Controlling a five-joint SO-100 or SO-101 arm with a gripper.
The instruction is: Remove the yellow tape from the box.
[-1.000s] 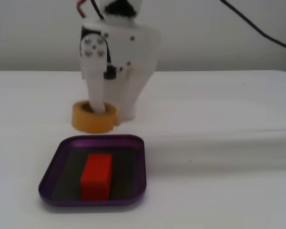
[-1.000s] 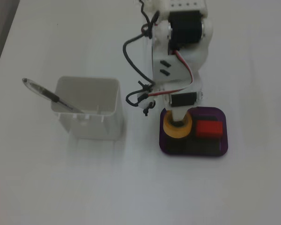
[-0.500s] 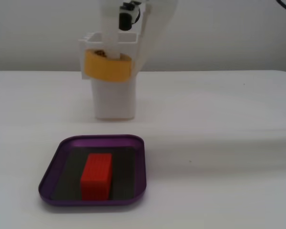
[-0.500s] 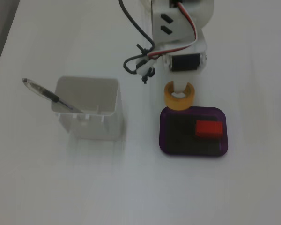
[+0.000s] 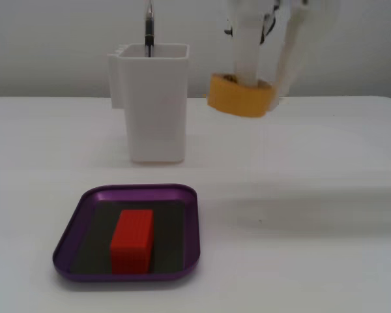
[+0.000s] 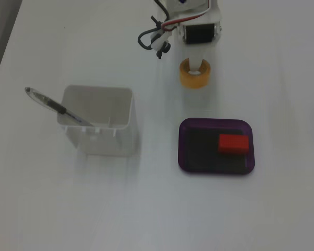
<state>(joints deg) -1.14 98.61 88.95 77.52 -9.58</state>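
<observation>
The gripper (image 5: 264, 81) holds the yellow tape (image 5: 240, 98) clear of the surface (image 5: 300, 156): in a fixed view from table height, one white finger (image 5: 246, 45) runs down through the roll's hollow centre while the other comes down outside its right wall, so the ring is pinched between them and hangs tilted, its right edge lower. The arm above the fingers is cut off by the top edge of this view. In a fixed view from above, the same gripper (image 6: 198, 70) shows with the arm's white body, a black motor (image 6: 200, 33) and looped wires (image 6: 154, 39) just above it, and the yellow tape (image 6: 194, 79) reads as an open ring with a finger filling part of its hole; from here its height over the surface (image 6: 282, 78) cannot be judged. The box (image 5: 133, 193) lies nearer the camera than the gripper and to its left in the low view; in the view from above, the box (image 6: 184, 146) lies below the gripper, well apart from the roll, with bare surface between them. A red block (image 5: 131, 240) rests on the box's dark floor, toward the right side of the tray when seen from above (image 6: 233, 143). A white container (image 5: 153, 101) stands left of the gripper; only the top-down view shows its hollow inside (image 6: 97, 107) and the full pen (image 6: 52, 106) leaning out over its left rim, whereas the low view shows just the pen's dark tip (image 5: 148, 29).
</observation>
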